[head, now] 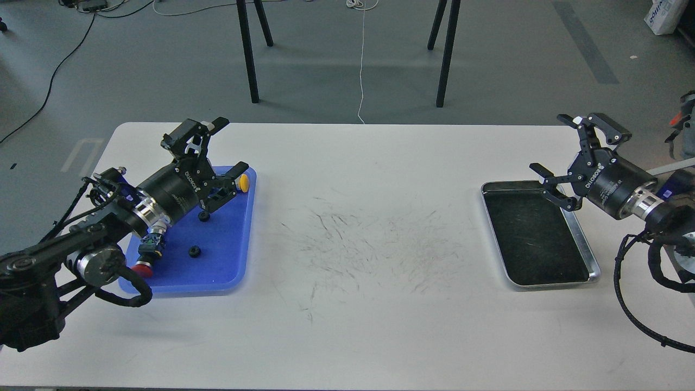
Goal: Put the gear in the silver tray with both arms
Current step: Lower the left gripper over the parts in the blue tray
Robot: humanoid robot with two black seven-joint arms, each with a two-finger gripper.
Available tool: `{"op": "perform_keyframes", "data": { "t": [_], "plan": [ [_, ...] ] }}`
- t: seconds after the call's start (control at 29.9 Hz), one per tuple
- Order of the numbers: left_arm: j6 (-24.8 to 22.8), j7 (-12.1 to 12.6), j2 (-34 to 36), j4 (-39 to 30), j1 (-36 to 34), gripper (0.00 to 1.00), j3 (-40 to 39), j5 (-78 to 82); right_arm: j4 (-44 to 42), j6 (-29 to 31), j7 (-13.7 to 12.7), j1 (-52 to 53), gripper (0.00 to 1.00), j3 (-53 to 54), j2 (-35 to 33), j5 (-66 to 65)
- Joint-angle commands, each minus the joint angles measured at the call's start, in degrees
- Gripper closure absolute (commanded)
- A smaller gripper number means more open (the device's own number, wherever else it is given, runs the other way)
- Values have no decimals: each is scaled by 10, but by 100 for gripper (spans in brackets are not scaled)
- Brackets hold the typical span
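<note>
Both pincers gape: left pincer [223,149] above the gear [194,251], right pincer [564,157] over the silver tray [593,260].

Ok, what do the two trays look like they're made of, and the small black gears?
The silver tray looks like polished metal: its raised rim glints, while its floor is dark and scuffed. The blue tray looks like smooth, slightly glossy plastic of even colour. The two black gears are matte, probably plastic or rubber; too small to tell.

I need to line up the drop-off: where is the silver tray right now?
In the head view, the silver tray lies on the right side of the white table, partly under the open right end effector, far from the blue tray.
</note>
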Motion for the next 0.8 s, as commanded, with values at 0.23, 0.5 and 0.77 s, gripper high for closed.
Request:
{"op": "perform_keyframes", "data": {
  "t": [0.23,0.5,0.77],
  "plan": [
    [23,0,-8,0,-5,0,-1,-1,1,1,0,-1,1,3,-2,1],
    [18,0,-10,-1,-4,0,-11,-10,-1,1,1,-6,1,3,-1,0],
    [18,0,-9,-1,-4,0,-10,-10,0,1,4,-11,1,3,-2,0]
  ]
}}
